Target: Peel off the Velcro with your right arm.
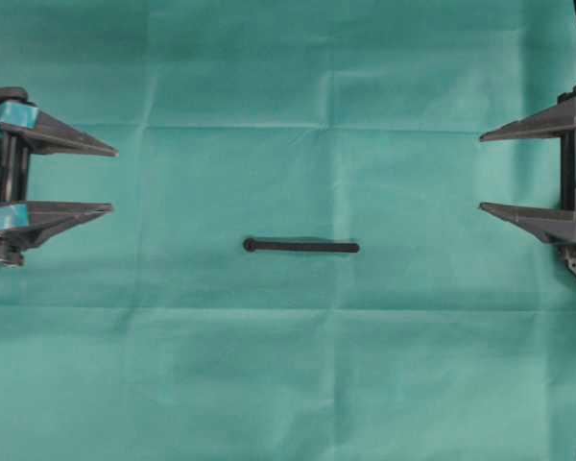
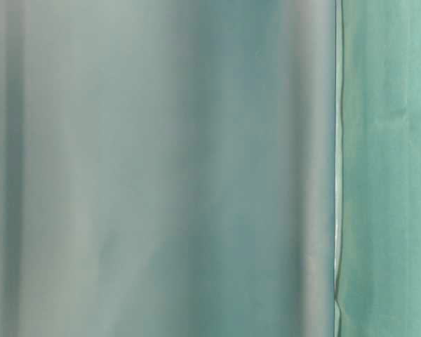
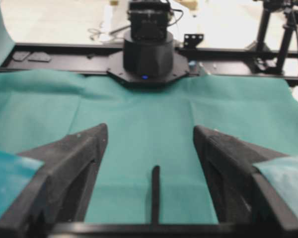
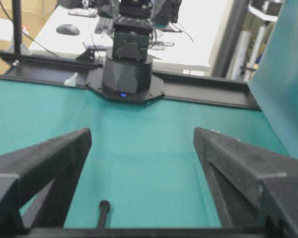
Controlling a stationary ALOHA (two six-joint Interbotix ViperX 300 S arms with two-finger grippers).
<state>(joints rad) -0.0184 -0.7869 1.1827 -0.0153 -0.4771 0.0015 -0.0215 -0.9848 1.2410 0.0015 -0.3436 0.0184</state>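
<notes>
While the left gripper (image 1: 113, 178) moves at the left edge with teal-taped fingers spread wide and empty, the Velcro (image 1: 301, 246) lies flat mid-tabletop (image 1: 298, 384), long axis left-right, rounded end leftward. Its square end points toward the right gripper (image 1: 481, 172), also wide and empty, well apart and roughly as distant.

Only the flat Velcro (image 1: 301, 246) lies on the green cloth (image 1: 298, 365) between both wide-spread end effectors.
</notes>
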